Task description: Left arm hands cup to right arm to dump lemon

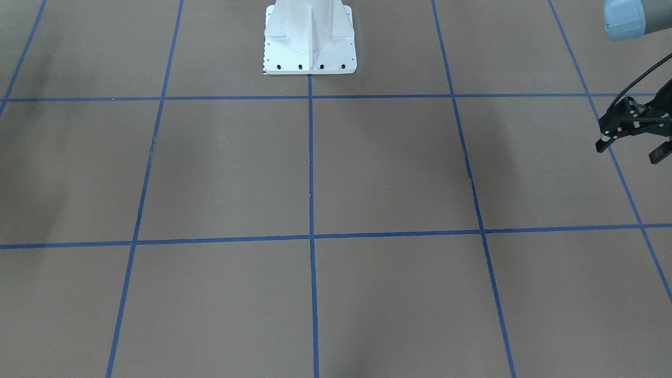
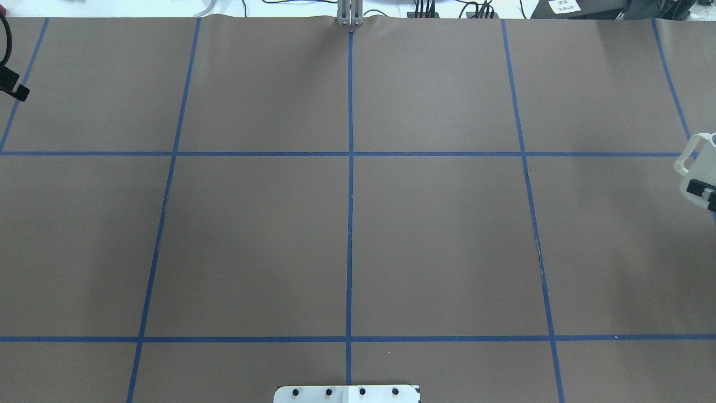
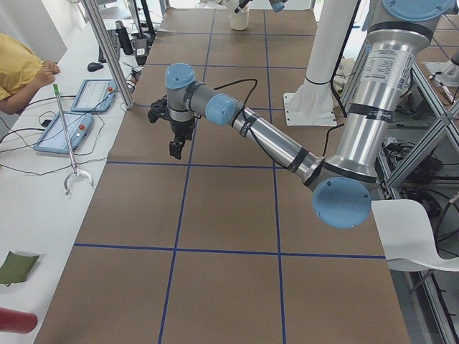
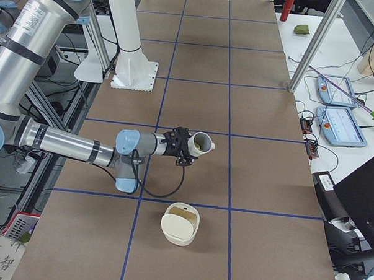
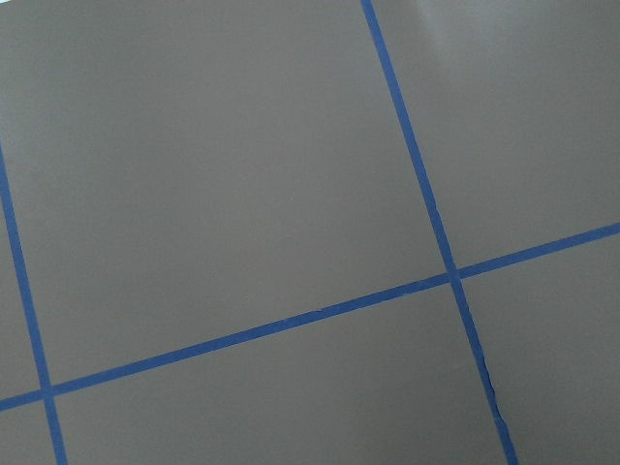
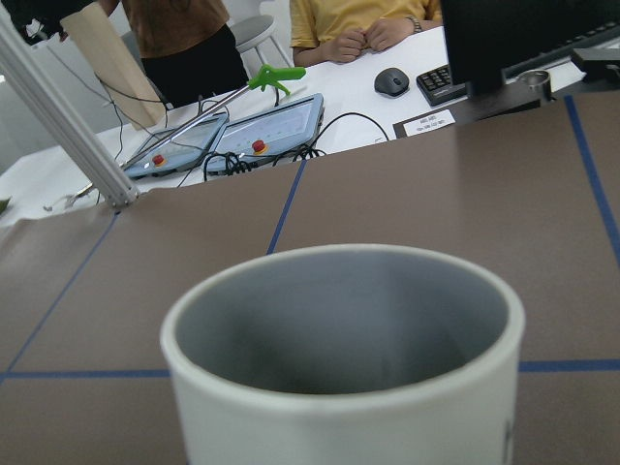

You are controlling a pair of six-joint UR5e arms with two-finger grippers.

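Observation:
The cup (image 4: 200,143) is a white mug, held above the table by my right gripper (image 4: 181,149), which is shut on it. It is tipped over with its mouth facing away from the arm. Something yellow-green, the lemon (image 4: 198,142), shows inside that mouth. In the right wrist view the cup (image 6: 341,320) fills the foreground and only its grey inside shows. From overhead the cup (image 2: 692,165) sits at the right edge. My left gripper (image 1: 630,149) hangs open and empty over the table's other end, far from the cup; its fingers (image 3: 174,148) point down.
A white bin (image 4: 180,224) stands on the table near the cup, towards the exterior right camera. The robot's white base (image 1: 310,39) is midway along one edge of the table. Operators sit beyond the table edge behind pendants (image 6: 262,131) and a green grabber (image 6: 276,77). Blue tape divides the brown table (image 2: 436,235).

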